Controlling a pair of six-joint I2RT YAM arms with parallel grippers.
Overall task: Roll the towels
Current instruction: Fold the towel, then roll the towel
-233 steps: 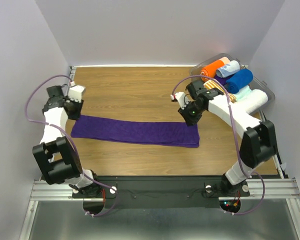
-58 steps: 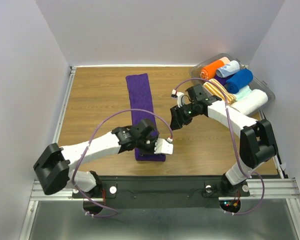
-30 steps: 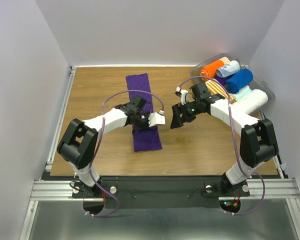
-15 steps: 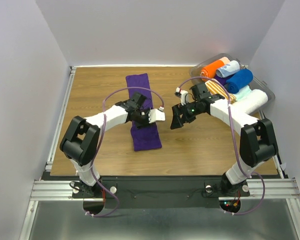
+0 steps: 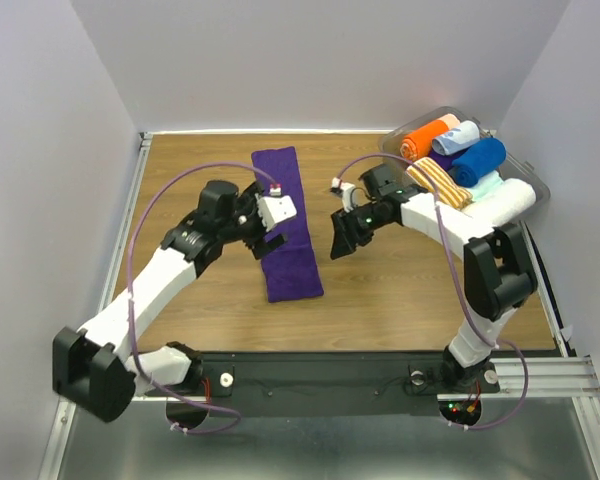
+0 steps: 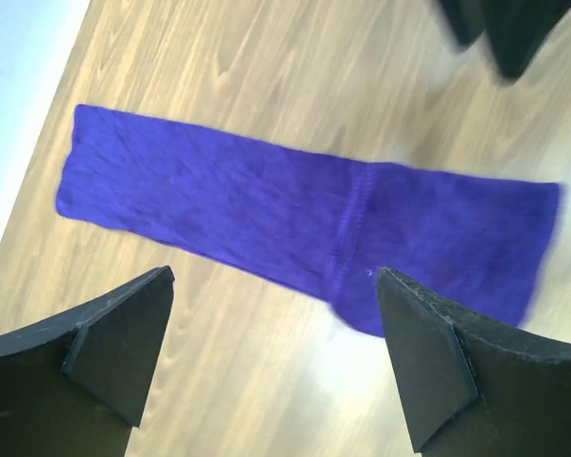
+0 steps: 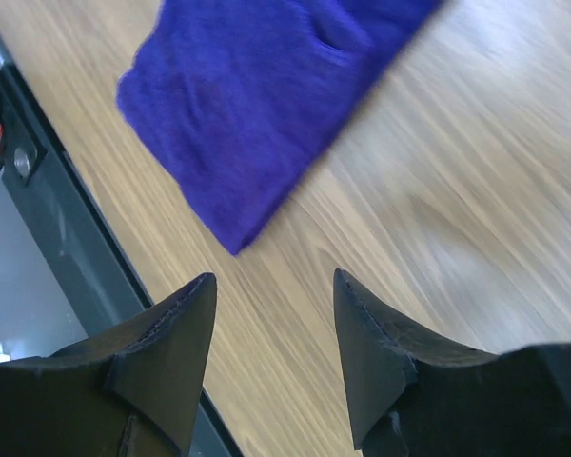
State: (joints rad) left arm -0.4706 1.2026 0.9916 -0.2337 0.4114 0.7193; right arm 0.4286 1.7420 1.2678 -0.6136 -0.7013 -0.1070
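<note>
We see the dark purple towel (image 5: 292, 270) lying flat as a long strip on the wooden table (image 5: 200, 170), running from near to far, left of centre. Our left gripper (image 6: 271, 281) hangs over its middle, jaws spread wide, released. Our right gripper (image 7: 274, 278), just right of the strip, stands parted over bare wood, grasping nothing. The royal blue towel (image 5: 478, 158) sits rolled in the clear bin (image 5: 536, 180), far right.

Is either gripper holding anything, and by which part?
Nothing is held. The left gripper is open over the flat dark purple cloth towel; right gripper open, empty.
</note>
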